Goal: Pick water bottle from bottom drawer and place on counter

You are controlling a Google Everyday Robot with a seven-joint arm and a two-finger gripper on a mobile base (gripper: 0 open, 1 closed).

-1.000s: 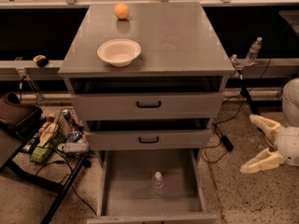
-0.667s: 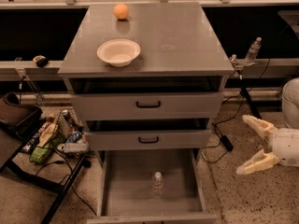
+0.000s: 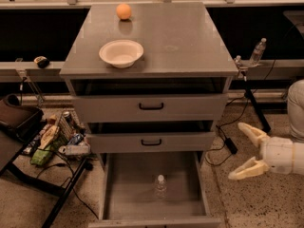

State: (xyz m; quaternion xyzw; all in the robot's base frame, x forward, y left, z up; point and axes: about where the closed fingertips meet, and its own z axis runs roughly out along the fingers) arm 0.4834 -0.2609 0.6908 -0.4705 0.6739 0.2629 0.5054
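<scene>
The water bottle (image 3: 160,186), clear with a white cap, stands upright in the middle of the open bottom drawer (image 3: 128,194), which is pulled out at the cabinet's foot. The counter (image 3: 185,37) is the grey top of the cabinet. My gripper (image 3: 240,151) is at the right of the cabinet, level with the middle drawer, above and to the right of the bottle. Its two cream fingers (image 3: 252,133) are spread apart and hold nothing.
A white bowl (image 3: 121,52) and an orange ball (image 3: 123,11) sit on the counter. Two drawers with black handles (image 3: 151,107) are above the bottom one. A second clear bottle (image 3: 257,50) stands on the ledge at right. Clutter and cables (image 3: 57,139) lie on the floor at left.
My gripper has shifted a little left and down toward the cabinet, fingers still spread. The bottle and drawers have not moved.
</scene>
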